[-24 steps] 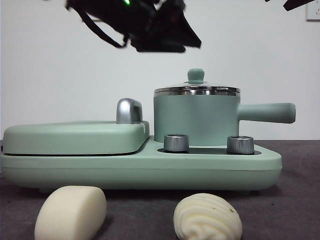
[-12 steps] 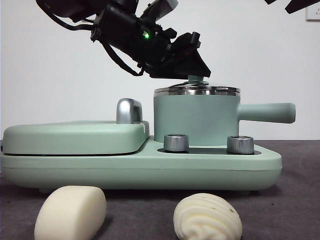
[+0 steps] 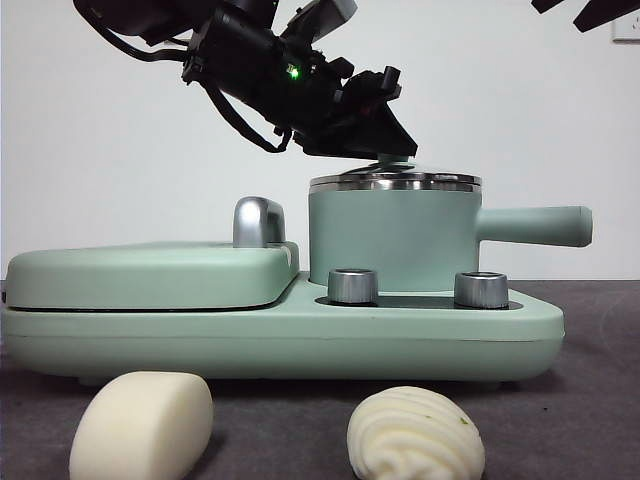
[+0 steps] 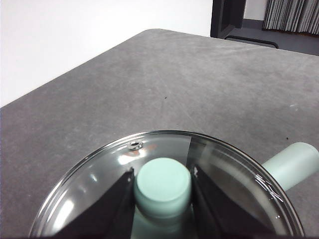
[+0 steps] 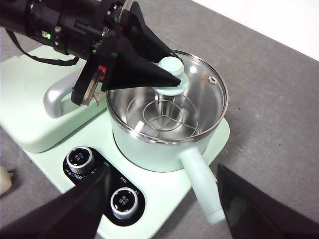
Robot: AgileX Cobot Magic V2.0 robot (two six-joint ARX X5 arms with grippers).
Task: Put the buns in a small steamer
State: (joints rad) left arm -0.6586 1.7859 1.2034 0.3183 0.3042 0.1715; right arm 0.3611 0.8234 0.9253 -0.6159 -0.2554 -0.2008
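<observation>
A dark grey table (image 3: 600, 400) fills the lower part of the front frame. Directly on it sit a mint-green cooker base (image 3: 300, 340) across the middle, a smooth oblong bun (image 3: 140, 425) at lower left, and a ridged bun (image 3: 415, 435) at lower centre, apart.

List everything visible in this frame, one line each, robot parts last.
Buns: two, off-white, on the table in front of the appliance; smooth oblong one, ridged one.
Small steamer: one, mint green, on the appliance base, side handle.
Glass lid: one, green knob, on the steamer.
Flat griddle: one, mint green, chrome handle.
Control dials: two, silver.
Table: grey.
Left claw: black, shut on the lid knob.
Right claw: black, open, held high at the right.
</observation>
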